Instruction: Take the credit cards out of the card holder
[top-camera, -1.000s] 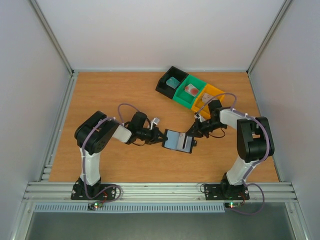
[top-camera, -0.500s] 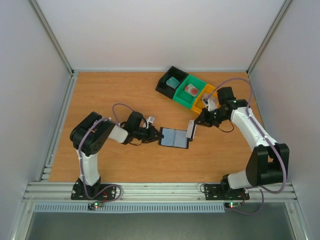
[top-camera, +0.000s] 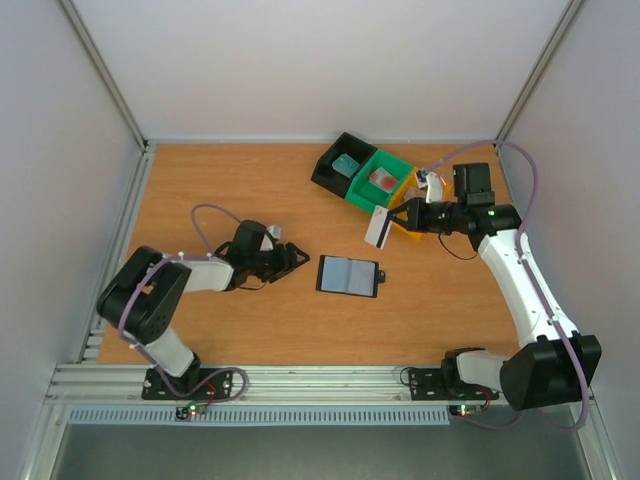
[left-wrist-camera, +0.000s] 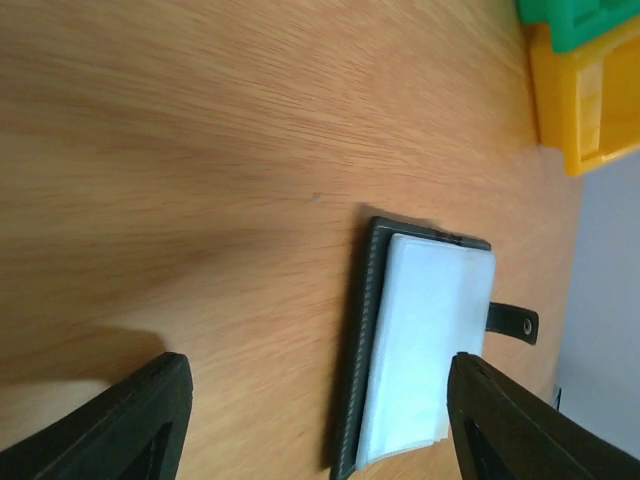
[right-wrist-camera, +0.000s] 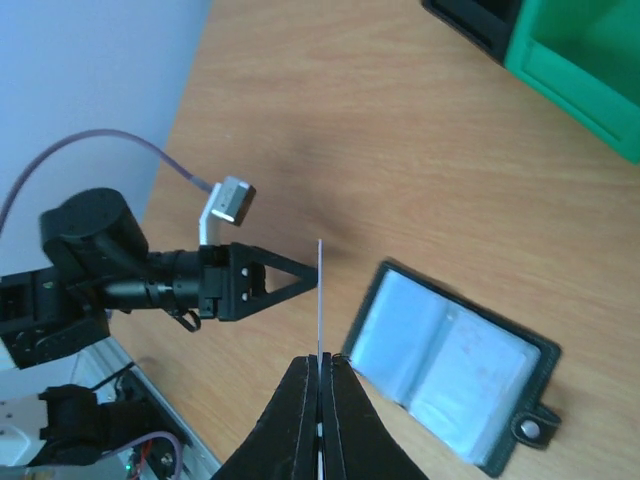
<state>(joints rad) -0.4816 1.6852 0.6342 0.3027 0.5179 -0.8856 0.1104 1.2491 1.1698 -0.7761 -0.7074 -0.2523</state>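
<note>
One card holder (top-camera: 348, 275) lies open on the desk (top-camera: 220, 190), away from both grippers. There are four credit cards: the teal card (top-camera: 347, 165) in the black tray (top-camera: 322, 178), the red card (top-camera: 382, 180) in the green tray (top-camera: 368, 203), another card in the yellow tray, and the white card (top-camera: 377, 228) at the holder's 1 o'clock, clenched in the right gripper (top-camera: 393, 222). The left gripper (top-camera: 298, 258), at 9 o'clock, is released. The right wrist view shows the white card only as a thin edge, while the top view shows its face
</note>
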